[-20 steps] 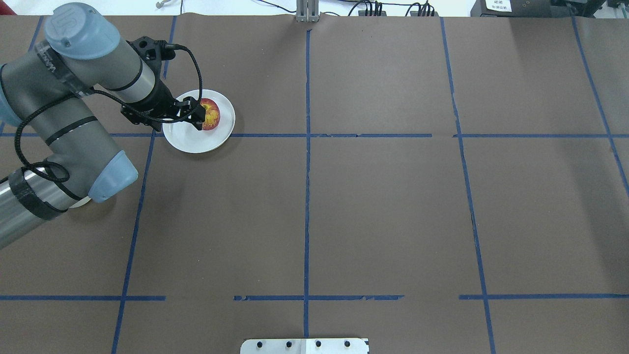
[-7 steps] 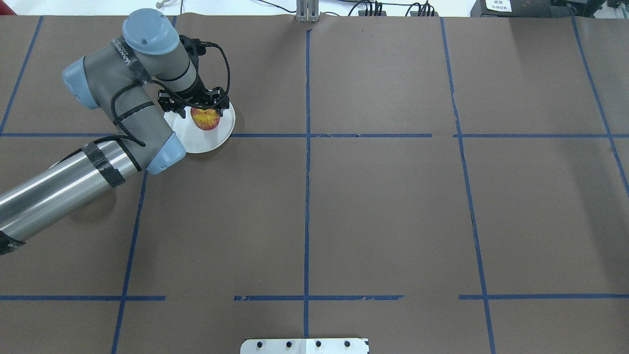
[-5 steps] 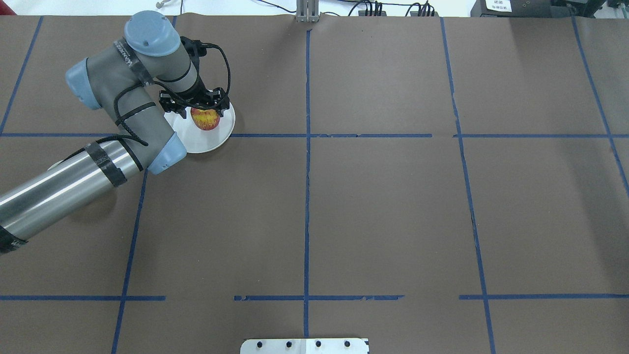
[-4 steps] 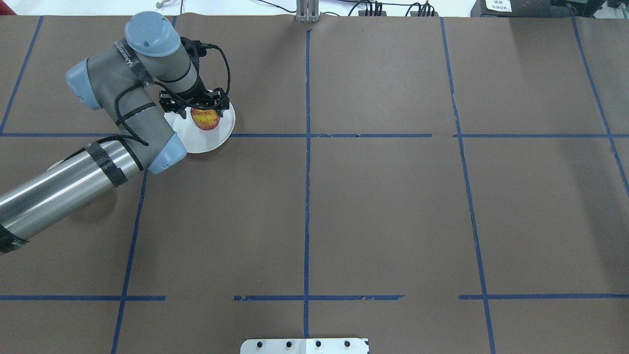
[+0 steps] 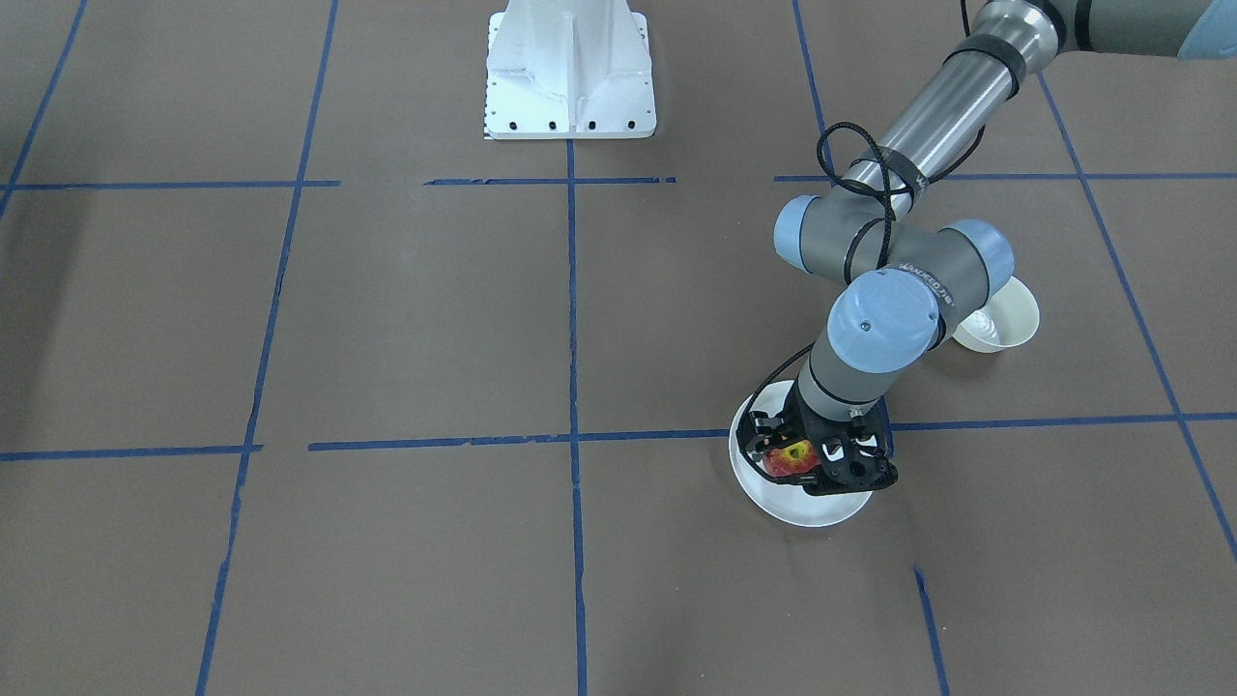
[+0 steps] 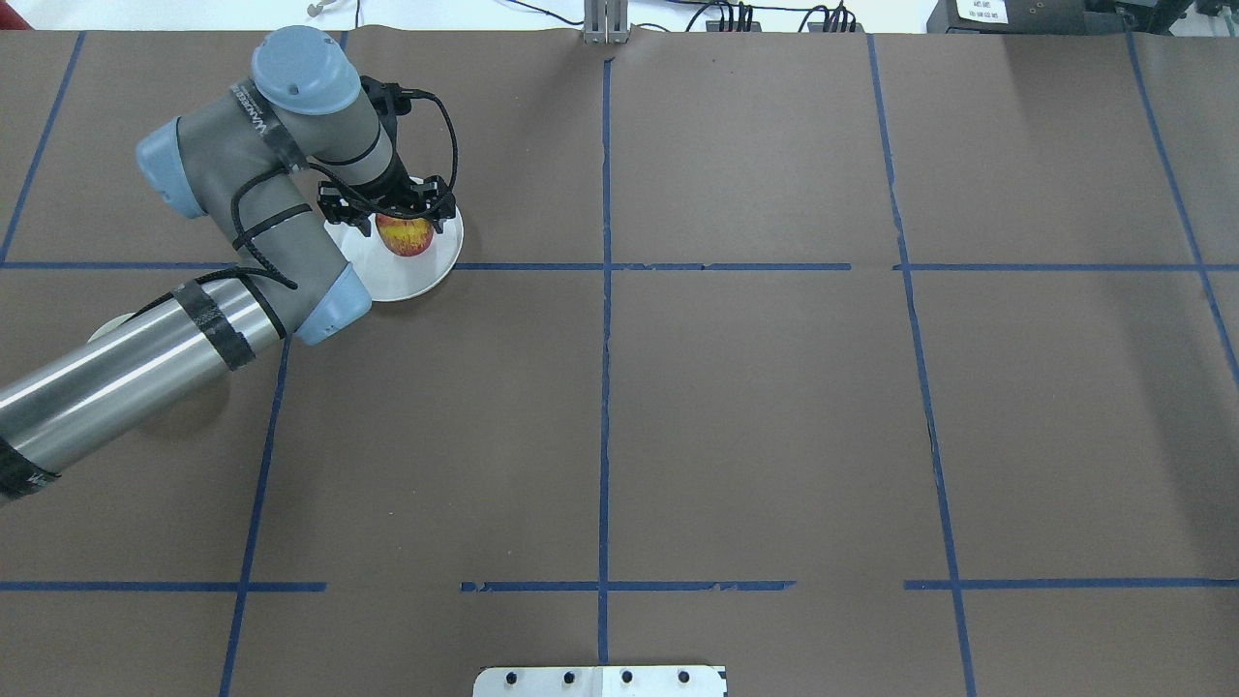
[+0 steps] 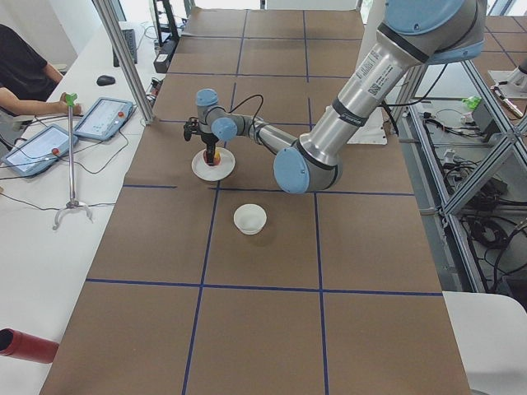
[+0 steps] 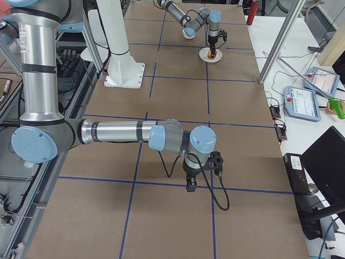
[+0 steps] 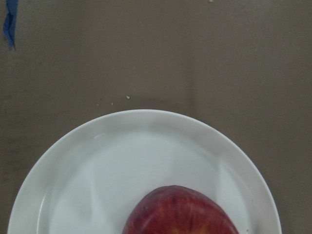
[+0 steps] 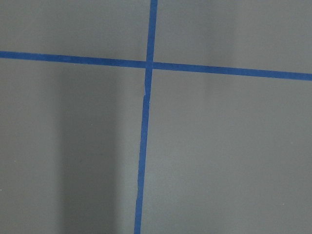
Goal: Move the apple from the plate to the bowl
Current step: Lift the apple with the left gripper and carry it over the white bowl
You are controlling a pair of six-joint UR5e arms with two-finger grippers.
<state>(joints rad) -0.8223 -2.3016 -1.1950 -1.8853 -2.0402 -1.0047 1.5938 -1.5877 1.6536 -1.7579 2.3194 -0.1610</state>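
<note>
The red apple point(image 6: 407, 238) with its yellow patch lies on the flat white plate point(image 6: 399, 283) at the far left of the table. My left gripper point(image 6: 402, 221) hangs down over it, open, one finger on each side of the apple. The left wrist view shows the apple's top point(image 9: 180, 212) resting on the plate point(image 9: 122, 156), with no fingers in frame. The cream bowl point(image 5: 1000, 324) stands apart, closer to the robot, partly under my left arm. My right gripper point(image 8: 191, 186) hangs over bare table far from the dishes; I cannot tell whether it is open or shut.
The white base mount point(image 5: 570, 72) stands at the table's near-robot edge. Blue tape lines grid the brown table. A person and tablets point(image 7: 103, 119) are at a side desk beyond the far edge.
Since 2.7 s ago my left arm has swung and turned its wrist, so the gripper now straddles the apple from above. Over the last second it has barely moved. The apple stays on the plate.
</note>
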